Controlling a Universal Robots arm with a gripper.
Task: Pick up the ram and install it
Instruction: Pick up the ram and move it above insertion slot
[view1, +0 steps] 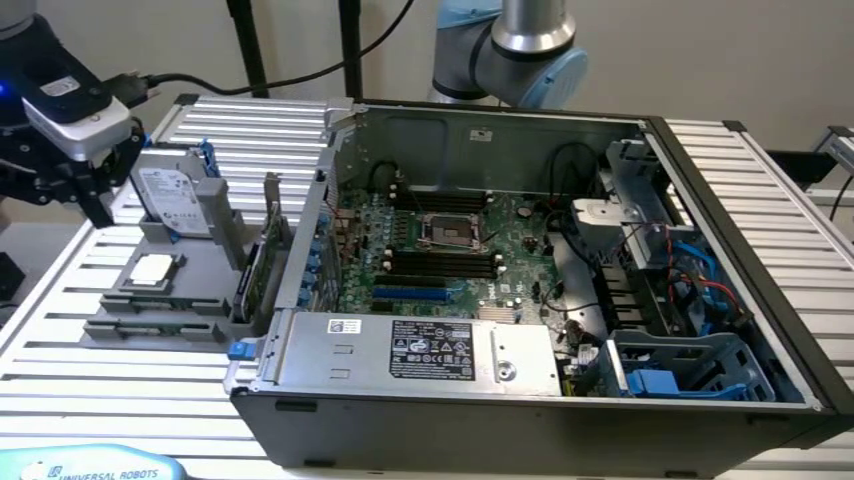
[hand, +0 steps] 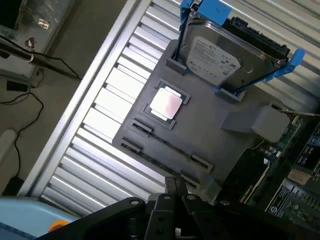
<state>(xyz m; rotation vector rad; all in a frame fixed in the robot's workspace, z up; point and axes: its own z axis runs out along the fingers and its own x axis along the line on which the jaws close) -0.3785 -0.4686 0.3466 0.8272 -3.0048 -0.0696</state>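
The arm (view1: 514, 45) stands at the far side. Its wrist (view1: 64, 100) is out at the exterior view's left, tilted, and the gripper (view1: 83, 198) (hand: 175, 192) hangs pointing down.

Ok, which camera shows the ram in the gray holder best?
The wrist view: it looks down on the gray holder, showing the ram as a full-length strip in its slot. The exterior view shows it from a low angle, as a dark sliver at the exterior view's left.
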